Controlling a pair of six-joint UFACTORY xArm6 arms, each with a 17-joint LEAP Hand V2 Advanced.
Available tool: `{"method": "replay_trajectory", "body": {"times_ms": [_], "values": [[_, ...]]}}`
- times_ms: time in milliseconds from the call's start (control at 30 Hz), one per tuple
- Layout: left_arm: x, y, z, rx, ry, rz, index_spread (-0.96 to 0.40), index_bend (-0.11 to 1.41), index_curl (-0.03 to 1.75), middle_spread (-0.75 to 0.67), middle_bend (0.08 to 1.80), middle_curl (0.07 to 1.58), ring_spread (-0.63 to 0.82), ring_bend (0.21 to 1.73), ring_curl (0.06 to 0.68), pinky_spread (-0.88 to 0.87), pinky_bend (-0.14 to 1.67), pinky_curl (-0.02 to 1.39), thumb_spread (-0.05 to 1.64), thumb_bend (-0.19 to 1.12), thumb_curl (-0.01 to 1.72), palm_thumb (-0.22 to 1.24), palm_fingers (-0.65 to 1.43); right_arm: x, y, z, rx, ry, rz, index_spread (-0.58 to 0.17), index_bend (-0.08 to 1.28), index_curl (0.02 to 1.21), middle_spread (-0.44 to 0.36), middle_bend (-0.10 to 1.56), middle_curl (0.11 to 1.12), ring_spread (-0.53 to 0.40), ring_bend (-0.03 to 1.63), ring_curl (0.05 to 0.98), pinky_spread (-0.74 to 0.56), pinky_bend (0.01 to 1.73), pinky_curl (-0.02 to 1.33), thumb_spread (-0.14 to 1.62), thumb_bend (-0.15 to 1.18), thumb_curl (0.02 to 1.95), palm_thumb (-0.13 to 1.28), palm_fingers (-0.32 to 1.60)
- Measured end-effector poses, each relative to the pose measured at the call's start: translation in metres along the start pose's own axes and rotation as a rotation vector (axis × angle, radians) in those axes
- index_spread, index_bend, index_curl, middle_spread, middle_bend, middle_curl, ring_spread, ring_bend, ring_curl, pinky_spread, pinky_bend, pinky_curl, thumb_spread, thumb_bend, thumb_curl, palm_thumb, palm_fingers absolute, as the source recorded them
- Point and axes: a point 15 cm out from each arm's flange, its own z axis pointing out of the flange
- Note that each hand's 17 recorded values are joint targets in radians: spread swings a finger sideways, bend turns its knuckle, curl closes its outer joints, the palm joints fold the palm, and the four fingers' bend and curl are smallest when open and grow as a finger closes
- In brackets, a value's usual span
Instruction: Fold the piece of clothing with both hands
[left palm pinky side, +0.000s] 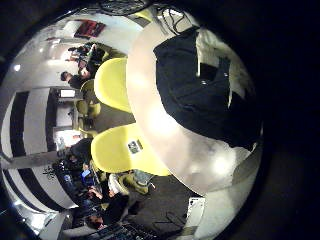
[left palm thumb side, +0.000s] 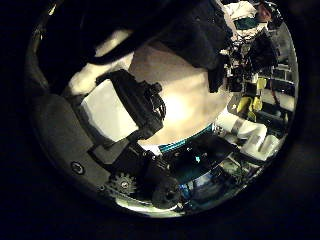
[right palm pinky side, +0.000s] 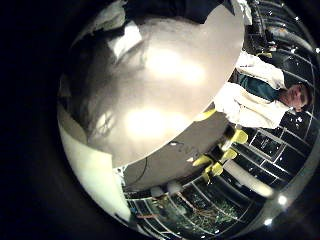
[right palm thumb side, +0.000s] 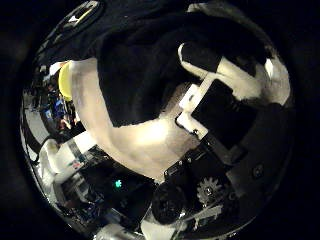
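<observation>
Seeing the piece of clothing (left palm pinky side: 200, 85) lying crumpled on the round table (left palm pinky side: 190, 150), close under both palms. Seeing the left hand (left palm thumb side: 125, 105) at the cloth, its fingers (left palm thumb side: 140, 95) bent on the dark fabric, seemingly gripping it. Seeing the right hand (right palm thumb side: 215, 100) reaching its fingers (right palm thumb side: 200, 55) onto the cloth's edge, but not being able to tell whether pinching or only resting.

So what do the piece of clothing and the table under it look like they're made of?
The dark clothing looks like soft matte fabric, perhaps a knit: it lies in limp folds and rumples without shine. The table seems a hard, smooth, pale top, possibly laminate: overhead lights glare off it. Neither is certain from these palm views.
</observation>
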Motion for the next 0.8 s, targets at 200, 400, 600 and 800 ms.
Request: {"method": "replay_trajectory", "body": {"times_ms": [200, 400, 600, 800], "values": [[-0.002, 0.012, 0.004, -0.030, 0.006, 0.026, -0.65, 0.42, 1.31, -0.52, 0.94, 1.06, -0.50, 1.18, 0.513, -0.73, 0.68, 0.62, 1.29, -0.01, 0.27, 0.54, 0.81, 0.010, 0.012, -0.026, 0.029, 0.005, 0.018, -0.389, 1.02, 0.78, -0.237, 1.17, 0.89, -0.274, 1.36, 0.659, -0.22, 1.34, 0.64, 1.11, 0.06, 0.55, 1.02, 1.02], [-0.002, 0.035, 0.008, -0.071, 0.047, 0.074, -0.64, 0.41, 1.32, -0.53, 0.94, 1.06, -0.50, 1.18, 0.515, -0.73, 0.65, 0.63, 1.29, -0.01, 0.27, 0.54, 0.81, 0.020, 0.040, -0.070, 0.080, 0.007, 0.025, -0.366, 1.08, 0.86, -0.224, 1.23, 0.94, -0.264, 1.41, 0.716, -0.19, 1.38, 0.73, 1.12, 0.04, 0.60, 1.03, 0.96], [-0.006, 0.054, 0.002, -0.120, 0.059, 0.100, -0.64, 0.40, 1.32, -0.53, 0.93, 1.07, -0.50, 1.18, 0.515, -0.73, 0.63, 0.64, 1.29, -0.01, 0.27, 0.54, 0.82, 0.027, 0.040, -0.118, 0.170, 0.009, 0.047, -0.348, 1.10, 0.90, -0.212, 1.27, 0.95, -0.254, 1.45, 0.752, -0.17, 1.39, 0.81, 1.13, 0.02, 0.65, 1.04, 0.93], [-0.018, 0.049, -0.022, -0.115, 0.061, 0.102, -0.64, 0.39, 1.33, -0.54, 0.93, 1.07, -0.51, 1.17, 0.515, -0.73, 0.62, 0.65, 1.29, -0.01, 0.27, 0.54, 0.82, 0.034, 0.028, -0.169, 0.249, 0.008, 0.072, -0.337, 1.11, 0.93, -0.203, 1.29, 0.96, -0.246, 1.46, 0.772, -0.16, 1.38, 0.87, 1.13, 0.00, 0.68, 1.05, 0.91]]}}
